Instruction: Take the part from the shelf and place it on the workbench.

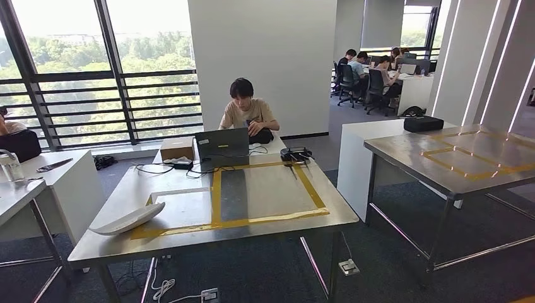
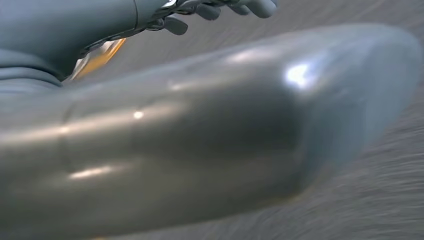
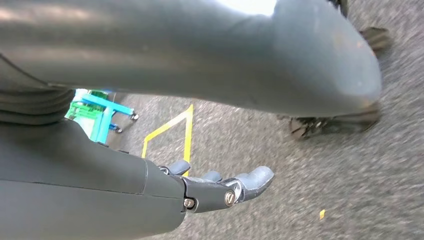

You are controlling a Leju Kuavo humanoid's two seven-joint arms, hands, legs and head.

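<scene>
- Part location: the part [image 1: 128,219], a white elongated curved shell, lies on the near-left corner of the steel workbench [image 1: 271,222]. One end projects past the yellow tape outline [image 1: 217,189], and the body sits close to the table edge. Judged from this, the placement step appears complete or nearly so.
- Left hand [image 2: 220,9]: seen in the left wrist view past a large grey rounded body panel. The fingers are loosely curled and nothing is visible in them, but most of the hand is cut off by the frame, so whether it is wide or narrow cannot be told.
- Right hand [image 3: 220,186]: hangs over grey carpet in the right wrist view. The fingers are extended and slightly apart, holding nothing.
- Risk 1: the part rests near the table edge. A bump to the table could slide it off the corner.
- Risk 2: a person [image 1: 247,112] sits at the far side behind a laptop [image 1: 222,144], with cables [image 1: 158,169] trailing on the surface. A snagged cable could drag items toward the part.
- Risk 3: the second steel table [image 1: 467,158] stands to the right. A turn in that direction with arms swinging could strike its corner.
- Risk 4: floor cables [image 1: 165,289] and a floor socket [image 1: 348,267] lie under the workbench. Stepping close could catch a foot.
</scene>
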